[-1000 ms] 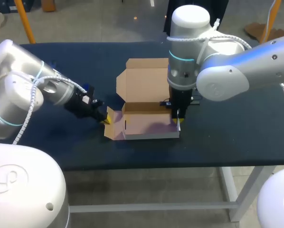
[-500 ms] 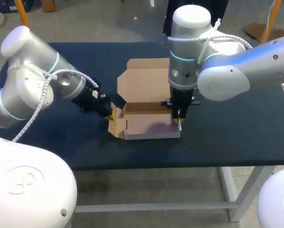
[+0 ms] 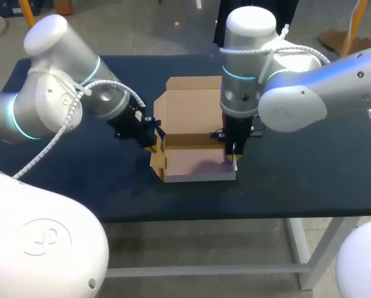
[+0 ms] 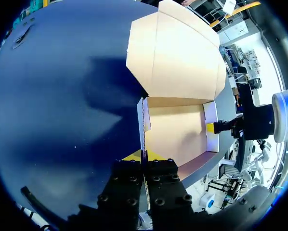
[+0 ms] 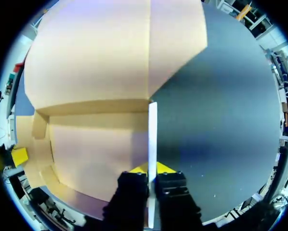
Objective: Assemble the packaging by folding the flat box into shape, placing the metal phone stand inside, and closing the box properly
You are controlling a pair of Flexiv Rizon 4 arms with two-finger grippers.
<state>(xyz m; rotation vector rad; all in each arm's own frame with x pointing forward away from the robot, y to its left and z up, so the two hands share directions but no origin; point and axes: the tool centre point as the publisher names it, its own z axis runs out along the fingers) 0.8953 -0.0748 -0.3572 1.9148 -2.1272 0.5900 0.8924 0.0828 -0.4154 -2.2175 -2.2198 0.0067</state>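
A brown cardboard box (image 3: 195, 162) lies open on the table, its lid (image 3: 192, 102) flat behind it. My left gripper (image 3: 152, 144) is shut on the box's left side flap (image 4: 143, 126), which stands upright between its fingers (image 4: 144, 156). On the opposite side my right gripper (image 3: 233, 155) is shut on the right side flap (image 5: 152, 130), also upright, its edge running between the yellow tips (image 5: 152, 168). The box floor (image 4: 175, 137) is bare. The metal phone stand shows small on the table at the upper left of the left wrist view.
The dark blue table top (image 3: 80, 180) stretches out on both sides of the box. Its front edge (image 3: 235, 214) runs close below the box. My left arm's yellow tip (image 5: 19, 156) shows across the box in the right wrist view.
My left arm has swung up and to the right, bringing the left side flap from splayed outward to upright against the box. The right arm and its flap have stayed put.
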